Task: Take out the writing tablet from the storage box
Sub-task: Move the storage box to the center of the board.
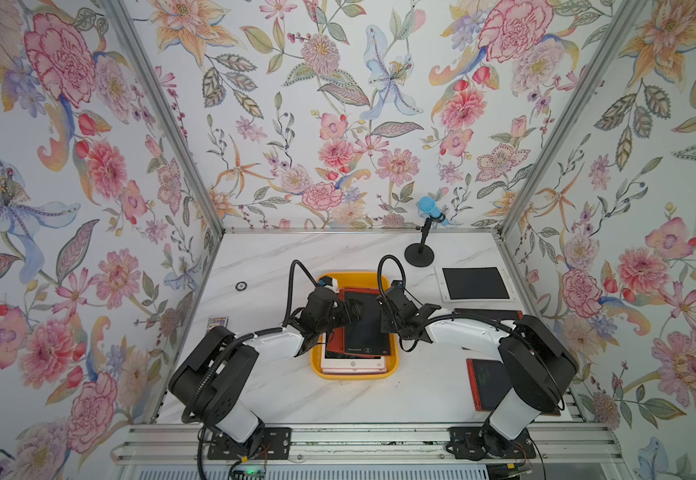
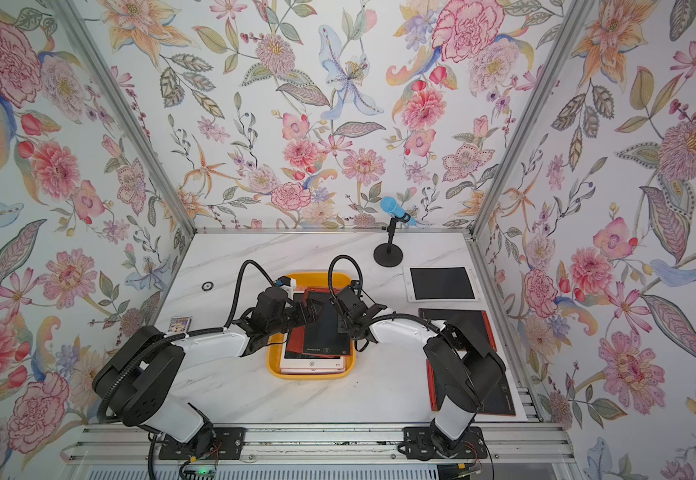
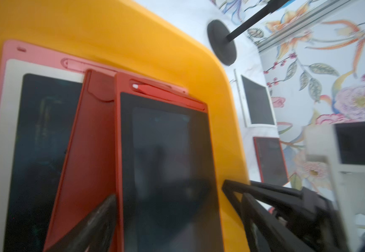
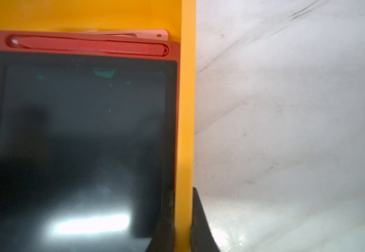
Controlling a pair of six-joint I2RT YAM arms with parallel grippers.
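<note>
Your left gripper (image 3: 168, 189) hovers, jaws wide apart, astride the top red writing tablet (image 3: 166, 152). It lies on 2 other tablets (image 3: 85, 141) inside the yellow storage box (image 1: 395, 357). Your right gripper (image 4: 182, 193) is clamped on the box's right wall.

Smooth glossy plastic storage box (image 3: 155, 43); writing tablet (image 4: 81, 141) screen glossy; table (image 4: 286, 109) marble-look, smooth.
</note>
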